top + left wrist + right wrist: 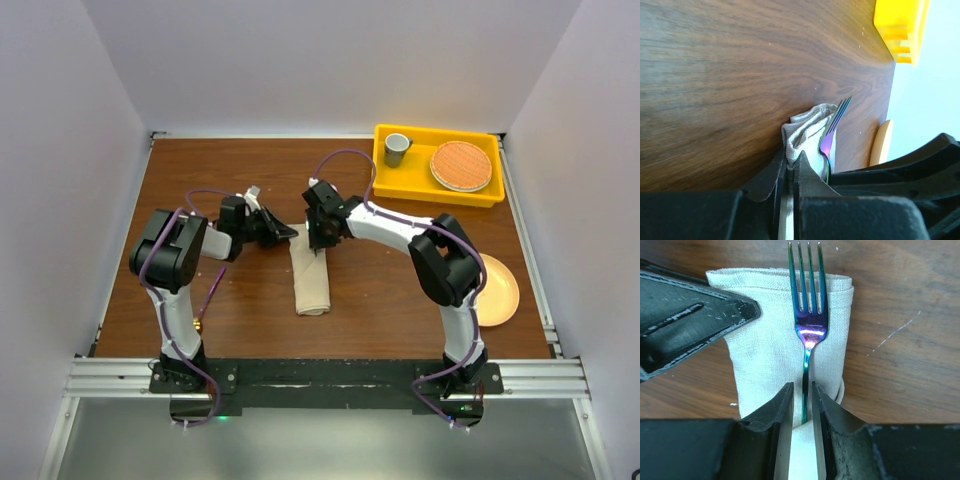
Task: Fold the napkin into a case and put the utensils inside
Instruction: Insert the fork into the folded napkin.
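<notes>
The napkin (312, 285) lies mid-table as a narrow, long case, its far end under both grippers. The fork (809, 310) lies on the case's far end (765, 340), tines pointing away, its handle slipped under a cloth layer. My right gripper (802, 387) straddles the fork handle with its jaws slightly apart, small gaps on both sides; it shows in the top view (318, 243). My left gripper (791, 157) is shut on the cloth's edge (800, 127), just left of the fork (832, 125); it shows in the top view (288, 232). The spoon (212, 292) lies by the left arm.
A yellow tray (440, 192) at the back right holds a grey cup (397, 148) and a round woven disc (461, 165). A peach plate (500, 290) sits at the right, beside the right arm.
</notes>
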Controlling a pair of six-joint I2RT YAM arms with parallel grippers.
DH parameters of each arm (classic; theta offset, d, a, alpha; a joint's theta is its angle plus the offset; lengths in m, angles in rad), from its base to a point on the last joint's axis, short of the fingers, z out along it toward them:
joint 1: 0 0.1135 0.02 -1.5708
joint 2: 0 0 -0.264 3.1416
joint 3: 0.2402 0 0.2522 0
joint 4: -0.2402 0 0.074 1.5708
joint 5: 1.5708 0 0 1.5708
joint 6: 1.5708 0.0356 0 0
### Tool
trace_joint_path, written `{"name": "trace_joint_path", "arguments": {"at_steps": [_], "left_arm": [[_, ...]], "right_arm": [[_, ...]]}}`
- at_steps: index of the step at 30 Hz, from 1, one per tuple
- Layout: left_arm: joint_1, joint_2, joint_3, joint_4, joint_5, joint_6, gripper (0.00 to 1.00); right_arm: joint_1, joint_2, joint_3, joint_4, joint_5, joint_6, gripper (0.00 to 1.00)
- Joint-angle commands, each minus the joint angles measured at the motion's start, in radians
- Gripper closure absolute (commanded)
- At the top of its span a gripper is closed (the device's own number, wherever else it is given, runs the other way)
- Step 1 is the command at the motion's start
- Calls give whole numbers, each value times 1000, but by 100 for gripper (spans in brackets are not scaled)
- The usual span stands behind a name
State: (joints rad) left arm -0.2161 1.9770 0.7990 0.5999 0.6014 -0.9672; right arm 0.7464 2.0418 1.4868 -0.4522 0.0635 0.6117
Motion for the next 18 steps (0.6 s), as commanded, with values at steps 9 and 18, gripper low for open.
{"name": "trace_joint_path", "arguments": {"at_steps": [9,18], "left_arm": [[18,16,11,34,-31,21,100],[18,19,14,35,-22,21,100]], "right_arm": [[-8,-6,161,-135,96,-39,55],[-25,98,349,-105,125,-98,57]]}}
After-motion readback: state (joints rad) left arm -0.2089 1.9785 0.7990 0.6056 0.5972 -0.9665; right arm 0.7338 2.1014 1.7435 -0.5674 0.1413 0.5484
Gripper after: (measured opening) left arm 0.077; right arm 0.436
